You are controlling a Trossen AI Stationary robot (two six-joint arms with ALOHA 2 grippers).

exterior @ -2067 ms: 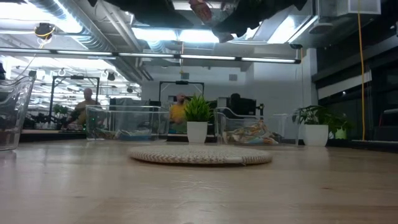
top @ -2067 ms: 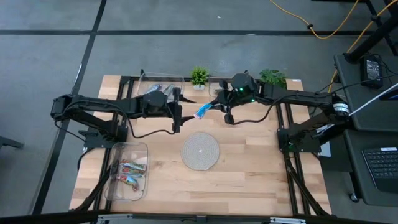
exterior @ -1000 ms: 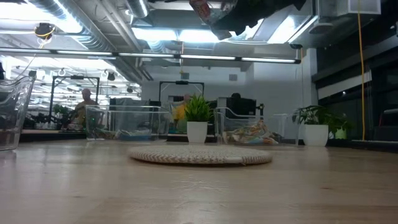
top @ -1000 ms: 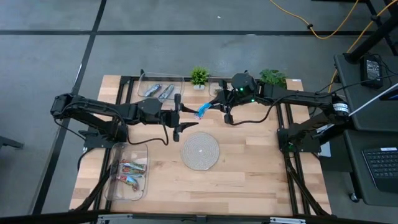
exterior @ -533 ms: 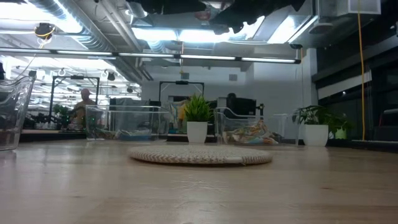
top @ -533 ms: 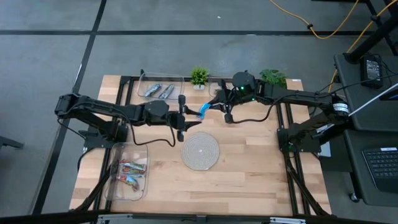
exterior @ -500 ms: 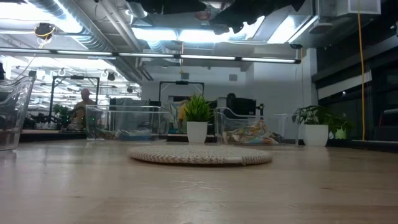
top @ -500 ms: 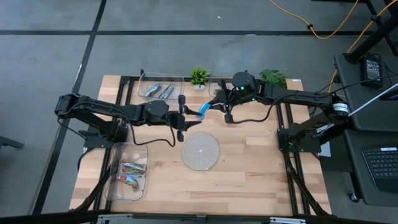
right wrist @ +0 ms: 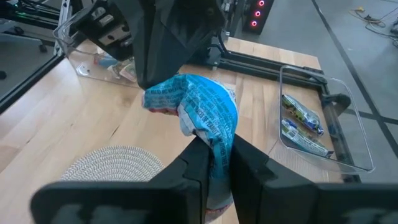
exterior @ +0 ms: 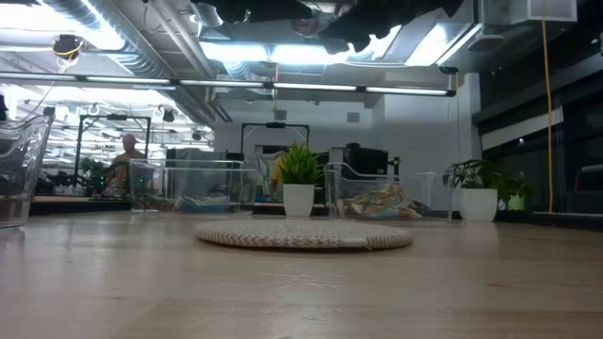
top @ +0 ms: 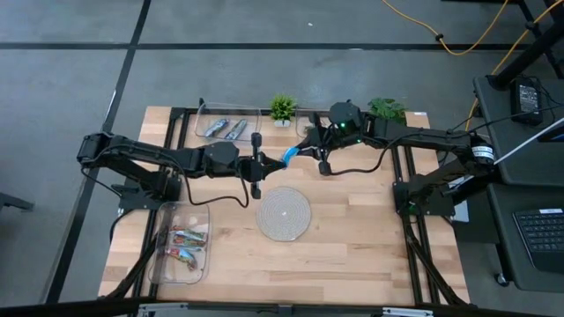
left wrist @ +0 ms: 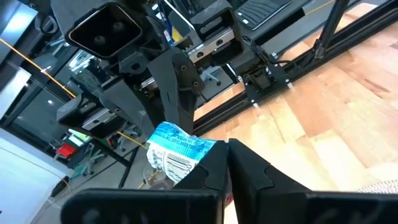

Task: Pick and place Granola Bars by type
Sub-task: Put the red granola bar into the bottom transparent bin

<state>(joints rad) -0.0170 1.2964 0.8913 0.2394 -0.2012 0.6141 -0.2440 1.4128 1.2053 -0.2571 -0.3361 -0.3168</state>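
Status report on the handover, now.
Left hand shut on blue bar. Right hand shut on same bar, mid-air above mat. Nothing in the way.

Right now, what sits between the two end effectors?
The blue granola bar, held from both sides by the left end effector and right end effector; high view.

You moved the open left gripper [top: 269, 161] slightly beside the right gripper [top: 302, 151], and closed its fingers on the free end of the blue granola bar [top: 288, 157] held there.
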